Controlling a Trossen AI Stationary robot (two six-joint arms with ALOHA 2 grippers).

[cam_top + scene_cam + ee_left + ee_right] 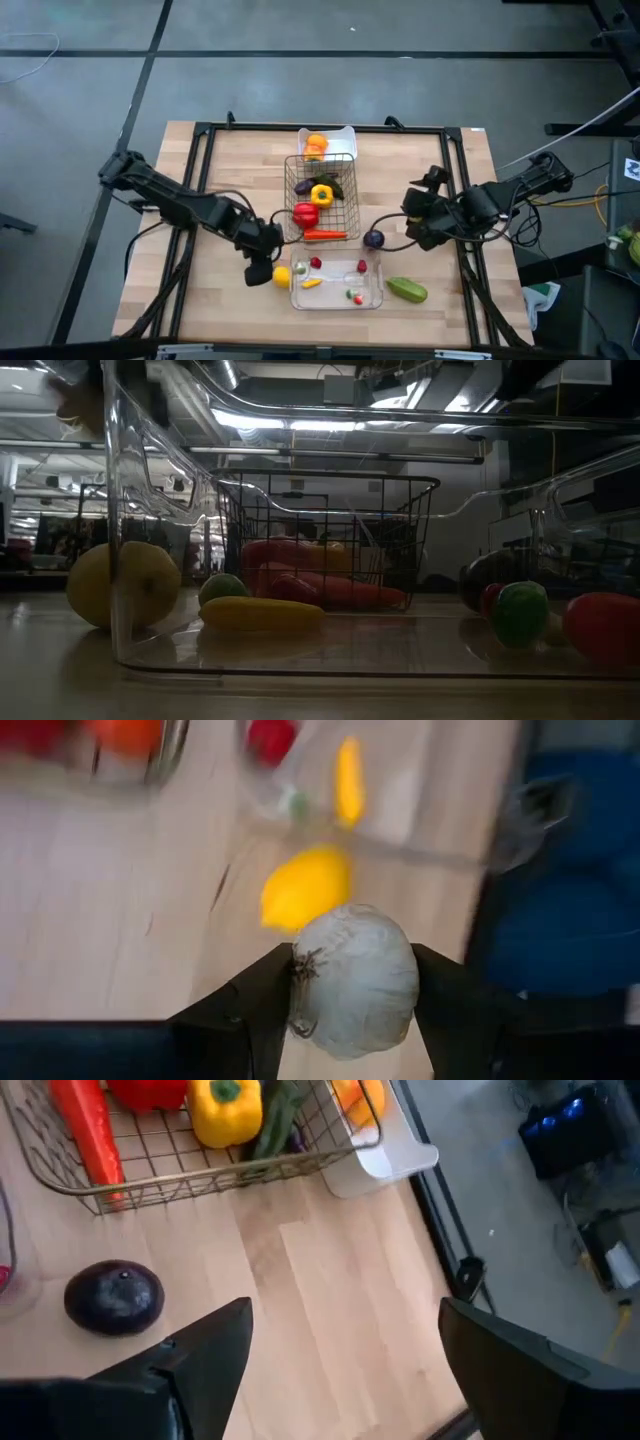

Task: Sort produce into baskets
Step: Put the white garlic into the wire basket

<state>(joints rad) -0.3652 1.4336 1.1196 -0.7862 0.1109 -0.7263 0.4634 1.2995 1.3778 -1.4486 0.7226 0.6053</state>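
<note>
- Left gripper [352, 1020]: it grips a white garlic bulb [355, 980] between both fingers, jaws at mid width, pressed on the bulb's flanks. It hangs over the table's near left, just left of the lemon [282, 276] and the clear tray [374, 298].
- Step in hand, as judged: carry the garlic to its basket. Clear the lemon, cross the basket's rim before lowering, and release low so the round bulb does not roll.
- Wire basket [352, 190]: centre; holds the yellow pepper [321, 194], red pepper [305, 214] and carrot [324, 235]. The white tray [345, 133] sits beyond it.
- Right gripper [345, 1345]: jaws wide, holding nothing, right of the eggplant [113, 1296]. It is moving.
</note>
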